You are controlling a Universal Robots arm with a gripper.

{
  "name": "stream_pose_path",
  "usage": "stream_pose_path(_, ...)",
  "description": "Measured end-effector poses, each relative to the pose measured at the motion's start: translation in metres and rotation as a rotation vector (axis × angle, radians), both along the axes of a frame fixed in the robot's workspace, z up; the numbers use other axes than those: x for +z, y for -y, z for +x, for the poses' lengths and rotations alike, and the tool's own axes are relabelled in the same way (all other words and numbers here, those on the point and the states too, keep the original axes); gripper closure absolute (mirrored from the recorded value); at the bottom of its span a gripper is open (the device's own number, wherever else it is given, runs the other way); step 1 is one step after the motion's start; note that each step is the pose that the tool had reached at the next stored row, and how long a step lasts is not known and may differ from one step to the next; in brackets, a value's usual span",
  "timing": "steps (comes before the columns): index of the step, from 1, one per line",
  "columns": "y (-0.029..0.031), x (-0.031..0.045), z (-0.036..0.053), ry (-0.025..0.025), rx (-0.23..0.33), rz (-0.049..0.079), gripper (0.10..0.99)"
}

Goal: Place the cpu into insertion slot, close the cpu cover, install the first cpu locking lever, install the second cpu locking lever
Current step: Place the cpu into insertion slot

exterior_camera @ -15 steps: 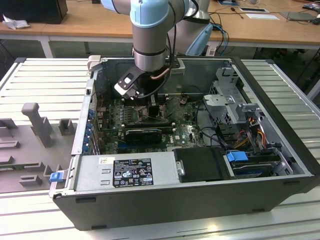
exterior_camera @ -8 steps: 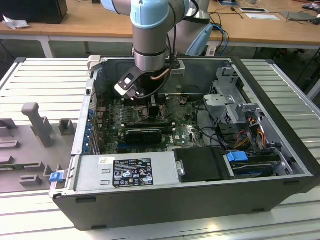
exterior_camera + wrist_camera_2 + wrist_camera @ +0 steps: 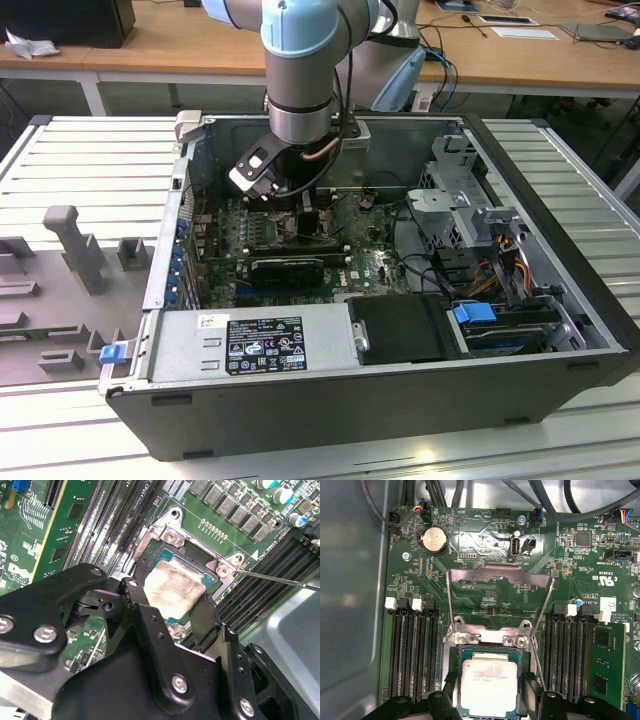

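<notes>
"Black gripper (image 3: 167, 607), condition?" the first inspector asks.

"Set wide and open over the part. Its fingers (image 3: 134, 597) stand beside two opposite edges of the cpu (image 3: 172, 585), as seen in both wrist views," the second reports.

"Location of the cpu?"

"Level inside the silver rim of the insertion slot (image 3: 490, 639), pale metal top upward. The cpu cover (image 3: 500, 571) stands raised off the slot. A thin locking lever (image 3: 538, 662) stands free alongside."
</notes>
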State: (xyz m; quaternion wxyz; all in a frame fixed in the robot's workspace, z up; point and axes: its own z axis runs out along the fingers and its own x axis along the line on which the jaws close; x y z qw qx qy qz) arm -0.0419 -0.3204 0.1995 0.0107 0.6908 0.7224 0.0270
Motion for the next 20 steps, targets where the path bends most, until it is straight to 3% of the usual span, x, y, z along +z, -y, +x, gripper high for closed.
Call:
stream_pose_path(4,0.0000,0.0081,0.0000,0.0000,0.000,0.000,0.471)
stream_pose_path(6,0.0000,0.0101,0.0000,-0.0001,0.000,0.000,0.553)
stream_pose_path(7,0.0000,0.0109,0.0000,-0.0002,0.000,0.000,0.553)
stream_pose_path(9,0.0000,0.0124,0.0001,-0.0005,0.000,0.000,0.678)
stream_pose_path(10,0.0000,0.0134,0.0002,-0.0006,0.000,0.000,0.859)
stream_pose_path(11,0.0000,0.0144,0.0003,-0.0009,0.000,0.000,0.859)
stream_pose_path(12,0.0000,0.0156,0.0004,-0.0011,0.000,0.000,0.980)
stream_pose_path(20,0.0000,0.0249,0.0004,-0.0012,-0.001,0.000,0.980)
